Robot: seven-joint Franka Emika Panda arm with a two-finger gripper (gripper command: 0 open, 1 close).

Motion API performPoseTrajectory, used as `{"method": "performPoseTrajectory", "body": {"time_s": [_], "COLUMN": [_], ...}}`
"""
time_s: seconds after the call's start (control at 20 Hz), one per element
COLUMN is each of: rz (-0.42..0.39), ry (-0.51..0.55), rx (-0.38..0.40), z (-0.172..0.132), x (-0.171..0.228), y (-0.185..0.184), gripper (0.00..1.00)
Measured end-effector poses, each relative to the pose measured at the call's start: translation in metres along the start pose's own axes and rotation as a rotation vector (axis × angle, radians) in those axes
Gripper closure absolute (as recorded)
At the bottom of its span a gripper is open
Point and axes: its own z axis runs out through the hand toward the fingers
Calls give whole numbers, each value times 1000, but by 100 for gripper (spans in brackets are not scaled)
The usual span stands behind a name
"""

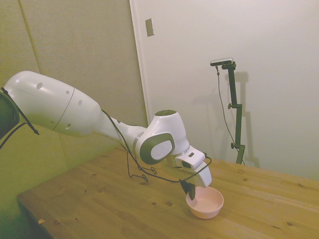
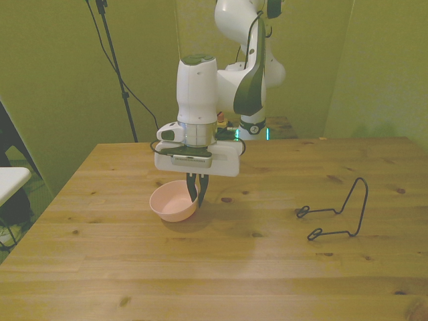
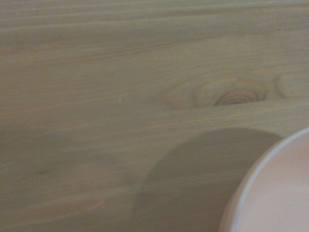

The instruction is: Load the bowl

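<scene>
The pale pink bowl sits on the wooden table, left of centre in the front view. My gripper points straight down at the bowl's rim on the front view's right, and its dark fingers are pinched together on that rim. The side view shows the same grip, with the gripper at the near-left edge of the bowl. A curved slice of the bowl and its shadow on the wood fill one corner of the wrist view. Nothing lies inside the bowl.
A thin black wire rack stands on the table toward the front view's right, well apart from the bowl. In the side view, part of the rack shows behind the arm. The table is bare wood elsewhere.
</scene>
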Motion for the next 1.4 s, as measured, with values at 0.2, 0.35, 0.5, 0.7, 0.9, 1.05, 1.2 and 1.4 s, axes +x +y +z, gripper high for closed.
{"method": "performPoseTrajectory", "body": {"time_s": [0.2,0.35,0.5,0.7,0.9,1.05,1.2,1.4], "rz": [3,-11,-27,-50,-70,-92,-109,-144], "ry": [-79,-119,-172,-229,-285,-358,-457,-529], "rx": [96,164,213,259,334,396,459,506], "z": [-39,-81,-107,-120,-114,-109,-101,-92], "x": [-20,-42,-67,-89,-92,-91,-95,-104], "y": [-24,-45,-69,-98,-108,-123,-142,-161], "gripper": [100,100,100,100,100,100,100,100]}}
